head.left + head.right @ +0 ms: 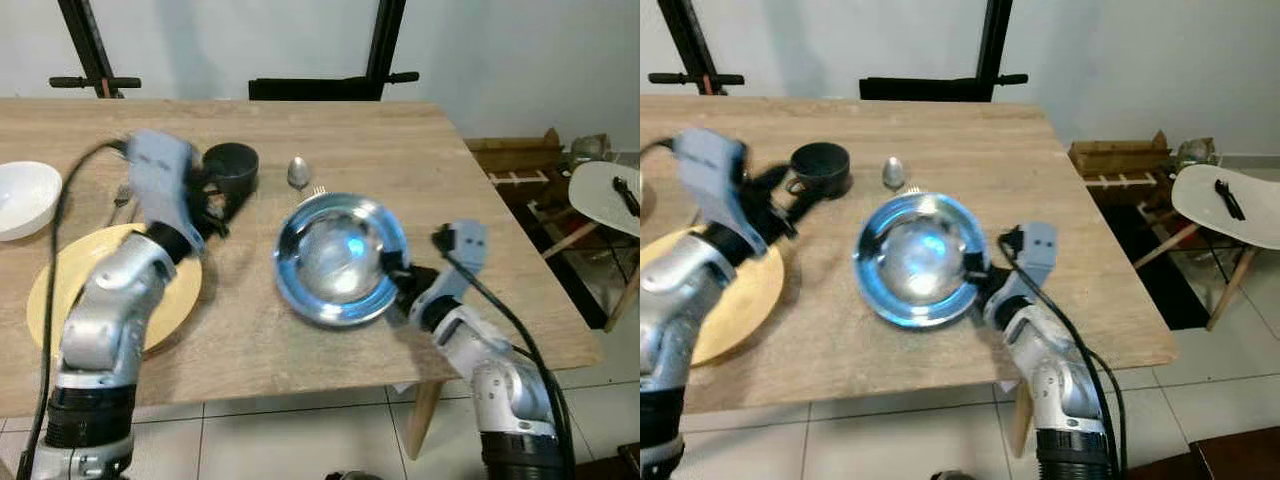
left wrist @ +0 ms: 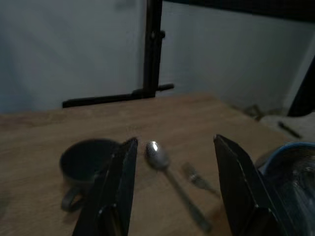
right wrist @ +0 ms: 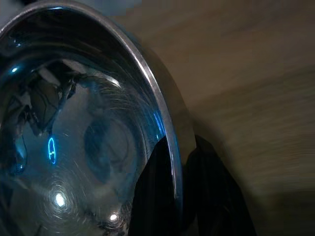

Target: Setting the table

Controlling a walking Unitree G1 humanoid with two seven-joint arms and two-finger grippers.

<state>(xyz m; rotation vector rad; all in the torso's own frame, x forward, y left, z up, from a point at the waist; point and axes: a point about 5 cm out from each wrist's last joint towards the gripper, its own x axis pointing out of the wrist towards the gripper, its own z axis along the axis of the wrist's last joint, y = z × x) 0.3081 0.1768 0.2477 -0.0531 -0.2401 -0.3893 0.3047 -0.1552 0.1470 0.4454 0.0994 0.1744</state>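
Above the wooden table, seen from the left eye, a shiny steel bowl is held toward the right-hand edge, and everything else can be placed from it. The right gripper pinches the bowl's rim on the side nearest the table's right edge, one finger inside and one outside. Just beyond the bowl, on its far side, lies a spoon with a fork beside it, the fork's tines showing at the bowl's rim. To the left of the bowl a dark mug stands near the spoon, and the left gripper hovers just in front of that mug, above the table. Further left of the bowl lies a yellow plate, partly under the left arm, and a white bowl rests beyond it near the table's left edge. From the right eye, a white chair stands on the floor well to the right of the bowl. Along the left wrist camera, the left gripper's two black fingers stand wide apart and hold nothing, with the mug, spoon and fork ahead of them on the table and the steel bowl's rim at one side. Along the right wrist camera, the right gripper's fingers clamp narrowly across the steel bowl's rim.
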